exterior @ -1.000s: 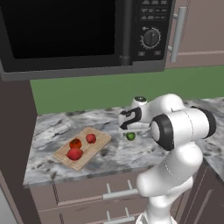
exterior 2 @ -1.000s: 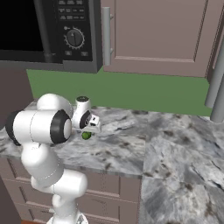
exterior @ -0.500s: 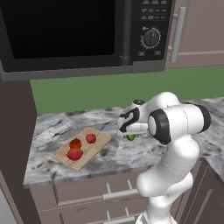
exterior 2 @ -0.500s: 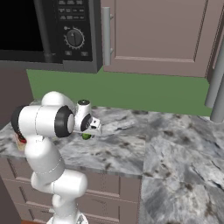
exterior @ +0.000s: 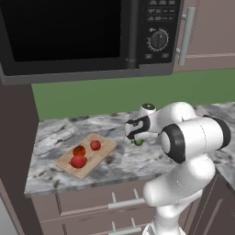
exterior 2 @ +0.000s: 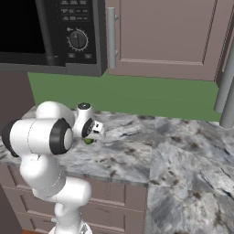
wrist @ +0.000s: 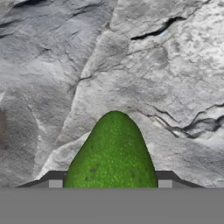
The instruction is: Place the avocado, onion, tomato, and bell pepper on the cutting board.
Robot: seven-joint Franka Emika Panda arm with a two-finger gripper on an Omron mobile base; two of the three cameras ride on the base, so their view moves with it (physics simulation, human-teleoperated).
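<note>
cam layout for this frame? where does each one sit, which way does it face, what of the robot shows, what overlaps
Left base view: behind the arm's left, facing forward-down at counter, cutting board and microwave; arm rises lower right, gripper shut on the avocado.
Right base view: behind the arm's right, facing counter and cabinet; arm lower left.
Hand view: on the hand, looking along the gripper at the avocado and marble; finger tips flank it.
Shared: both base views show avocado, gripper, microwave.
</note>
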